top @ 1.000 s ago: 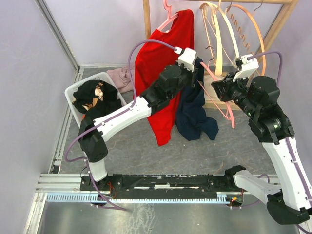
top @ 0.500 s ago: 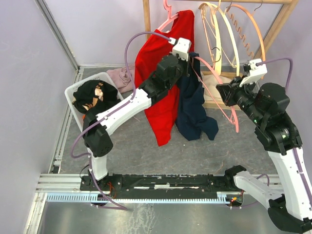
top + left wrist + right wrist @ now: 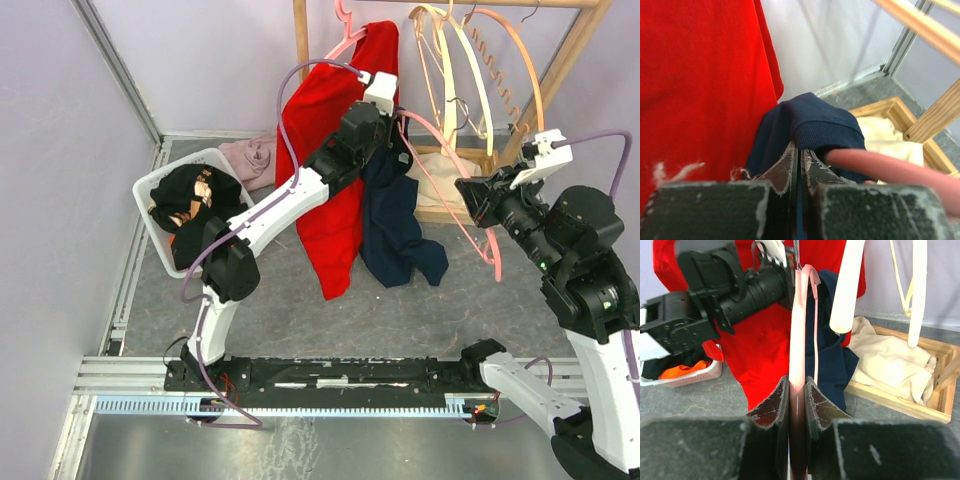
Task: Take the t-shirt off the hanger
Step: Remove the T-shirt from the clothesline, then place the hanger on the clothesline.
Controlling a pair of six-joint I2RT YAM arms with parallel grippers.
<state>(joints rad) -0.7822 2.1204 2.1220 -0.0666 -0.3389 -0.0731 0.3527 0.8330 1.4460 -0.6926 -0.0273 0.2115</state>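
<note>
Centre of the top view, the navy t-shirt (image 3: 395, 225) hangs from one end of the pink hanger (image 3: 797, 330), beside a red garment (image 3: 330, 130); left hand (image 3: 799, 150) pinched tight on its collar; right hand (image 3: 796, 386) clamped near the hanger's middle.

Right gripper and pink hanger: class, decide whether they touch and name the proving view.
Touching. The right wrist view shows the right gripper, jaws shut on the pink hanger, its bar pinched between them.
</note>
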